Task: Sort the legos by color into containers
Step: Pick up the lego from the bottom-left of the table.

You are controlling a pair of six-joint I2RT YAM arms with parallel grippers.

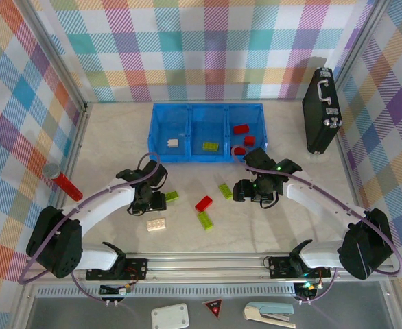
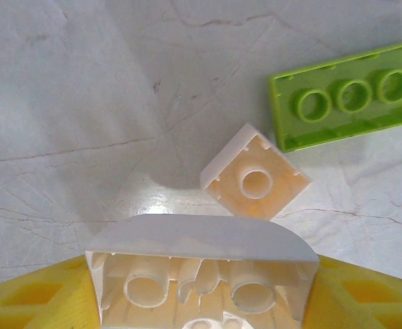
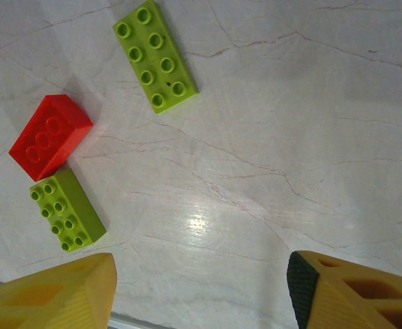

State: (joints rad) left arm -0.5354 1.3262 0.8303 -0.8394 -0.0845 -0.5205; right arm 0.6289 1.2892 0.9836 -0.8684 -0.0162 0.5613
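My left gripper (image 2: 201, 291) is shut on an upside-down cream lego (image 2: 199, 274), its hollow underside facing the camera. Just beyond it on the table lie a small overturned cream brick (image 2: 256, 179) and a lime green brick (image 2: 348, 103). From above, the left gripper (image 1: 148, 197) sits left of a green brick (image 1: 171, 196). My right gripper (image 1: 252, 190) hangs open over bare table (image 3: 201, 295), with two green bricks (image 3: 156, 55) (image 3: 67, 209) and a red one (image 3: 50, 136) to its left. The blue containers (image 1: 187, 159) hold a cream brick (image 1: 173, 143), a green brick (image 1: 210, 146) and red bricks (image 1: 241, 128).
A cream brick (image 1: 156, 224), a red brick (image 1: 203, 203) and green bricks (image 1: 225, 190) (image 1: 205, 220) lie loose between the arms. A black briefcase (image 1: 322, 110) stands at the back right. A red cylinder (image 1: 64, 181) lies at the left wall.
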